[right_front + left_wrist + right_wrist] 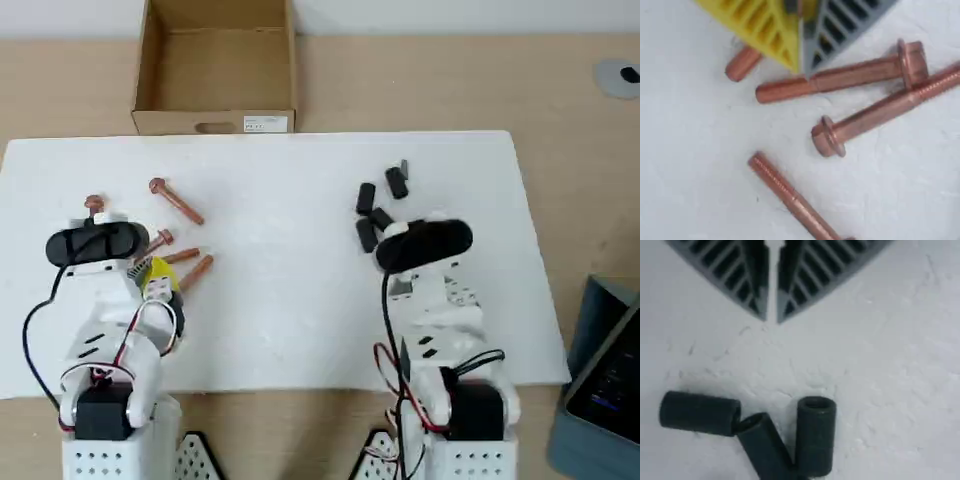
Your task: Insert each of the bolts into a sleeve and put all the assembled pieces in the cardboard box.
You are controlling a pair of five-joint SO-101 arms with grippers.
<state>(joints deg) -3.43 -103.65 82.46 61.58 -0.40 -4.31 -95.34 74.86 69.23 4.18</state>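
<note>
From the white mat's (280,310) centre, the left gripper (800,70) sits at 9 o'clock, its yellow and grey fingers pressed together, tips right at the shaft of a bolt (840,77) lying flat. The other copper bolts (177,202) lie scattered around it. The cardboard box (215,122) stands at 11 o'clock, off the mat. Black sleeves (378,210) cluster at 2 o'clock. The right gripper (771,315) hangs beside them, a thin slit between its fingers, holding nothing.

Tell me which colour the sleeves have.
The sleeves are black; the right wrist view shows it best.
</note>
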